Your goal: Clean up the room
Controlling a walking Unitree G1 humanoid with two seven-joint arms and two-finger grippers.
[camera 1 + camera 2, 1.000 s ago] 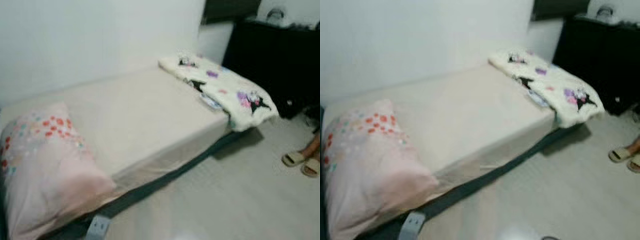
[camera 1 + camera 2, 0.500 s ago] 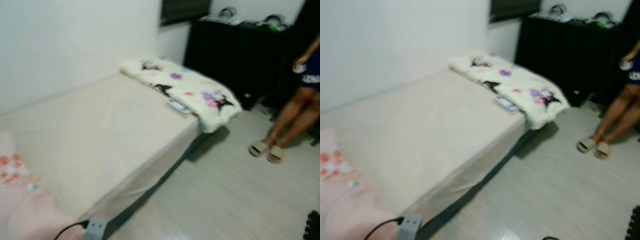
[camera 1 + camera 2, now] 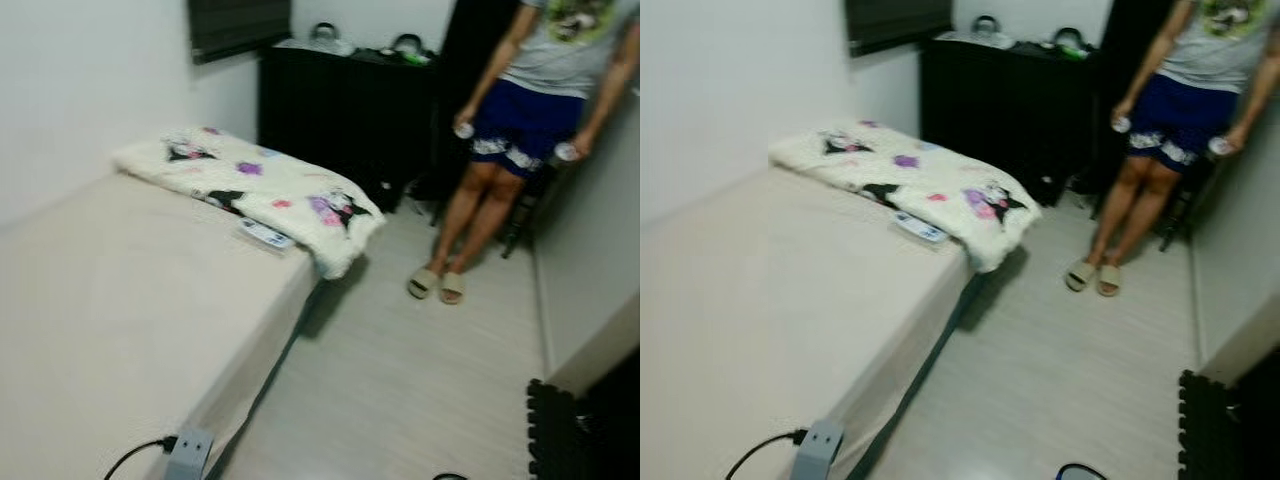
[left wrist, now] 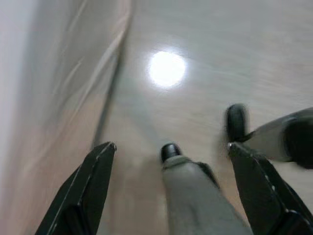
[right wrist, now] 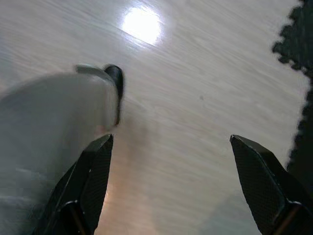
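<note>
A low bed (image 3: 120,310) with a beige sheet runs along the left wall. A cream blanket with cartoon prints (image 3: 260,190) lies folded across its far end, one corner hanging over the edge. A small white-and-blue object (image 3: 265,235) lies on the sheet beside the blanket. My left gripper (image 4: 171,152) hangs open over the pale floor next to the bed's side. My right gripper (image 5: 168,142) hangs open above bare floor, nothing between its fingers.
A person in blue shorts and sandals (image 3: 500,150) stands at the far end of the aisle. A black cabinet (image 3: 350,110) stands behind the bed. A grey part of my own body with cable (image 3: 188,452) shows in front of the bed's near edge. Black foam mat (image 3: 555,430) lies at right.
The camera has swung to the right: the pink flowered pillow has left the picture, the bed has slid left, and the standing person and black mat have come into view.
</note>
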